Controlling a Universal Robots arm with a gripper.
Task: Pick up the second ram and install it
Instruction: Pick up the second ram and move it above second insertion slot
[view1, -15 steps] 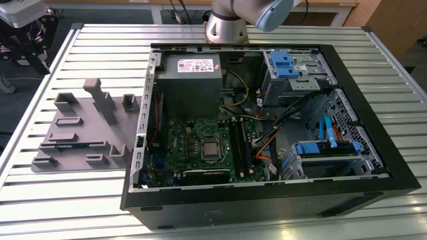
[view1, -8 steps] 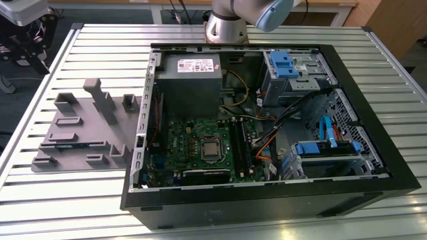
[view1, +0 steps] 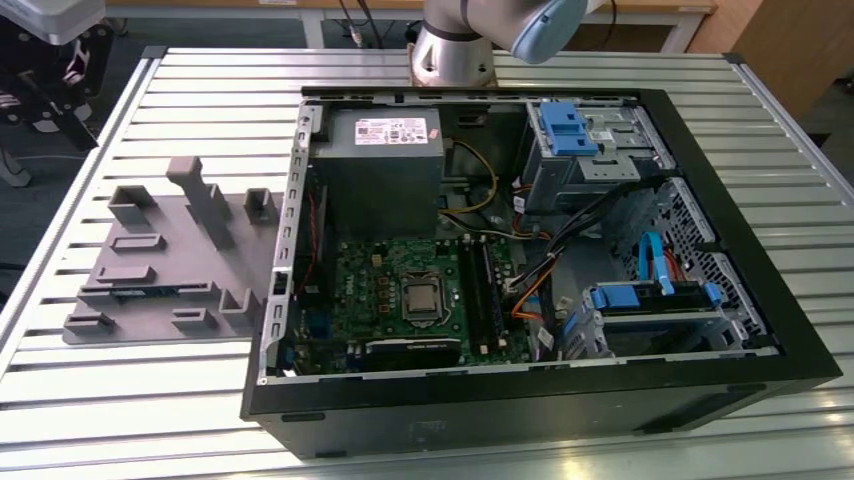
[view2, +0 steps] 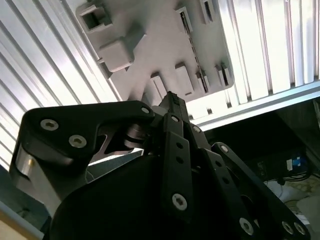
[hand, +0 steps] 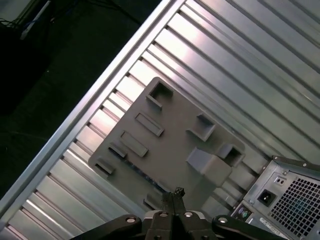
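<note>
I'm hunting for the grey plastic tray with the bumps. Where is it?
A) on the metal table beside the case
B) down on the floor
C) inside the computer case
A: the grey tray lies on the slatted table, to the exterior view's left of the open computer case.

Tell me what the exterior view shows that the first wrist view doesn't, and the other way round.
The exterior view gives the inside of the open computer case: the green motherboard, power supply and blue drive cages, plus the arm's base behind it. The first wrist view gives the end effector with its fingers together, the case's rear panel with its sockets, and dark floor past the table edge. Both share the gray tray with its raised blocks and the slatted metal table.
</note>
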